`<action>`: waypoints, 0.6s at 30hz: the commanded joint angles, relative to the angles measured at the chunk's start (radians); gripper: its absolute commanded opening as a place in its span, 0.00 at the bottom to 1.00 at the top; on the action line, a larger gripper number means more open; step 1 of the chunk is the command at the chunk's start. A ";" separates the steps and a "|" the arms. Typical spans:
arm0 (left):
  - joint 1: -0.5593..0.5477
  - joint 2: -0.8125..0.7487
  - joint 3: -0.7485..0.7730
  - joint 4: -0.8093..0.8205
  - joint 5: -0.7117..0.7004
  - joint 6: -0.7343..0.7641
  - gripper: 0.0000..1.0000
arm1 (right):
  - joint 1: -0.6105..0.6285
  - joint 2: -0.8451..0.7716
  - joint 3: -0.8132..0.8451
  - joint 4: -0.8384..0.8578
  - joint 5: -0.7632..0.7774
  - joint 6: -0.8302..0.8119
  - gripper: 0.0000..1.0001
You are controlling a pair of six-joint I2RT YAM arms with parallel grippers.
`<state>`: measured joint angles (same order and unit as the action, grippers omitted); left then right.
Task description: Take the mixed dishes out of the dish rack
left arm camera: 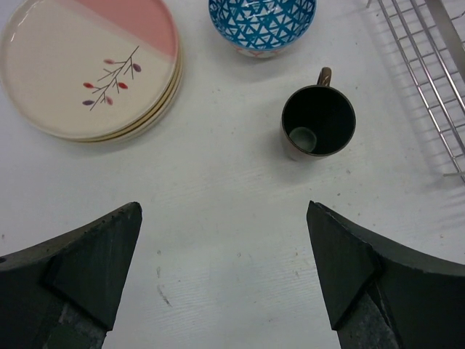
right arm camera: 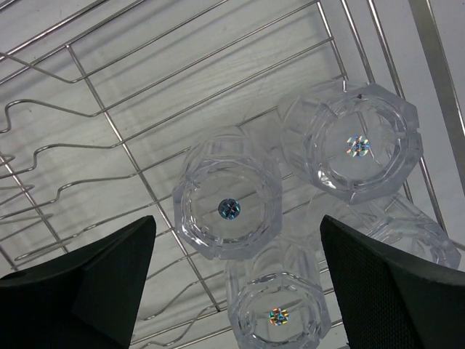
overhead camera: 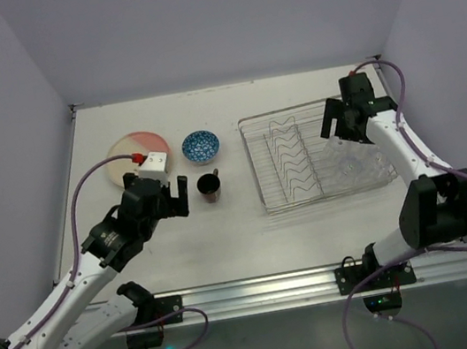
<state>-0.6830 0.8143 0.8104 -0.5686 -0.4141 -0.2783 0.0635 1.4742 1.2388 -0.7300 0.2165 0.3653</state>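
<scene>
The silver wire dish rack [overhead camera: 254, 167] stands on the right of the table and holds several clear glass tumblers [overhead camera: 359, 162] upside down at its right end. Its zigzag dividers are bare. My right gripper [overhead camera: 340, 127] hangs open above the tumblers [right arm camera: 229, 205], touching none. The stacked cream plates [overhead camera: 134, 153], top one part pink, the blue-patterned bowl [overhead camera: 200, 147] and the dark brown mug [overhead camera: 209, 187] stand on the table left of the rack. My left gripper [overhead camera: 164, 190] is open and empty, near the mug [left arm camera: 318, 121].
The rack's left edge [left arm camera: 436, 73] shows at the right of the left wrist view, close to the mug. The plates [left arm camera: 87, 65] and bowl [left arm camera: 263, 22] lie just beyond the left gripper [left arm camera: 224, 214]. Walls close in the table at back and sides.
</scene>
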 commanded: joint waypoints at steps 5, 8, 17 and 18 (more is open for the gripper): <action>-0.004 -0.001 -0.005 0.076 0.001 -0.015 1.00 | -0.002 0.110 0.067 0.038 -0.014 0.009 0.94; -0.004 -0.004 -0.010 0.079 0.014 -0.013 1.00 | -0.001 0.133 0.062 0.038 0.007 0.017 0.93; -0.004 0.011 -0.011 0.087 0.049 -0.002 1.00 | -0.001 0.161 0.021 0.080 -0.012 0.029 0.88; -0.004 0.011 -0.013 0.087 0.049 -0.001 1.00 | -0.001 0.167 0.019 0.078 -0.009 0.032 0.86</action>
<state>-0.6830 0.8227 0.8021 -0.5354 -0.3737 -0.2775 0.0639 1.6268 1.2675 -0.6861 0.2096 0.3805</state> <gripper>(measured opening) 0.997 0.875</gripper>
